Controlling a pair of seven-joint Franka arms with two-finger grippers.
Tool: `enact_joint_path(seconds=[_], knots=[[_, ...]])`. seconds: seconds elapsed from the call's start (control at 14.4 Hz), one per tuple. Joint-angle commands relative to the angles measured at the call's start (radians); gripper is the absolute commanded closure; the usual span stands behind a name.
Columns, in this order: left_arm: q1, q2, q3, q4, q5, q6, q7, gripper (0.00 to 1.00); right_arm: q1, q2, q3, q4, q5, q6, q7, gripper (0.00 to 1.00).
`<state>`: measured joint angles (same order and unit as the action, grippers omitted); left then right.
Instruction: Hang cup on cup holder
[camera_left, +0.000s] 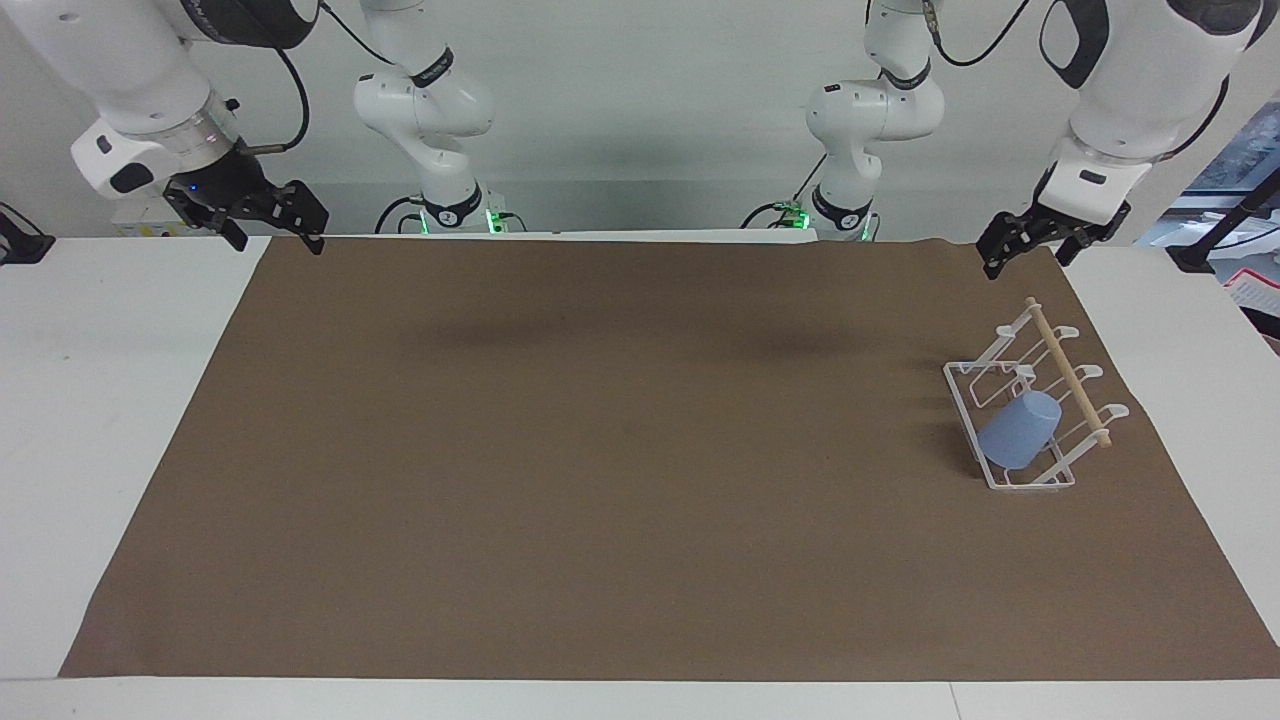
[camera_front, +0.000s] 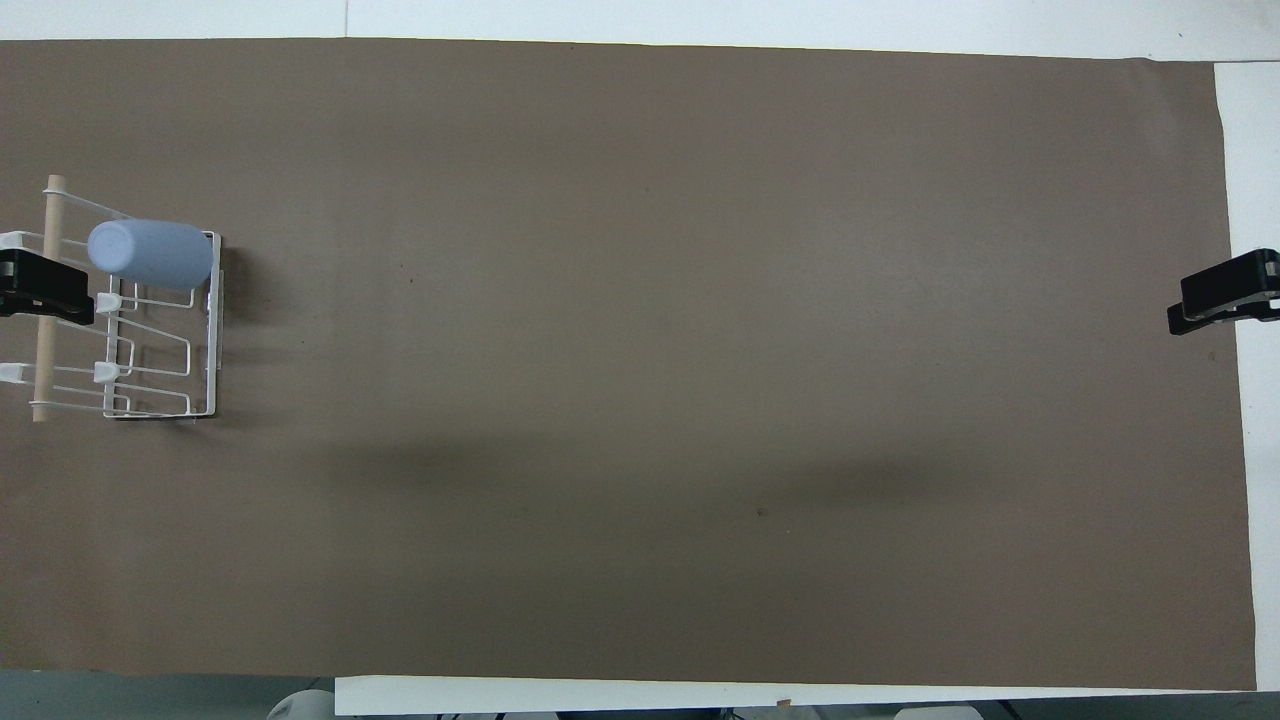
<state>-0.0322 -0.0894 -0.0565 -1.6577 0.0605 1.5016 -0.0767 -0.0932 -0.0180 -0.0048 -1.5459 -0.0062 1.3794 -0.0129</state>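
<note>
Seen from across the table, a light-blue cup sits tilted over a slanted prong of the white wire cup holder, at the end of the rack farther from the robots. The rack stands on a brown mat toward the left arm's end of the table, its wooden rod running along the top. The left gripper hangs in the air high above the rack, clear of it and the cup, fingers spread apart and holding nothing. The right gripper hangs over the middle of the mat's edge at the right arm's end, well apart from the rack, its fingers likewise spread and empty.

From above, the cup lies along its prong with its closed base pointing toward the wooden rod and its rim end at the frame of the cup holder. The black tip of the left gripper shows at the picture's edge, overlapping the rod just beside the cup; the right gripper shows at the other edge, over the border of the mat. From here it cannot be told whether either gripper's fingers are apart or together
</note>
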Motion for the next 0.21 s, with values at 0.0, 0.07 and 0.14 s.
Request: enact_joint_path(seconds=[0.0,0.07,0.14], knots=[[0.017,0.039,-0.002,0.053,-0.042,-0.044,0.09,0.0,-0.002,-0.02,0.003,-0.025,-0.006,0.006,-0.01,0.01],[0.014,0.039,-0.003,0.053,-0.045,-0.05,0.103,0.0,-0.002,-0.02,0.003,-0.025,-0.006,0.006,-0.012,0.01],[0.011,0.039,-0.003,0.056,-0.045,-0.049,0.107,0.0,-0.002,-0.02,0.003,-0.025,-0.006,0.006,-0.01,0.01]])
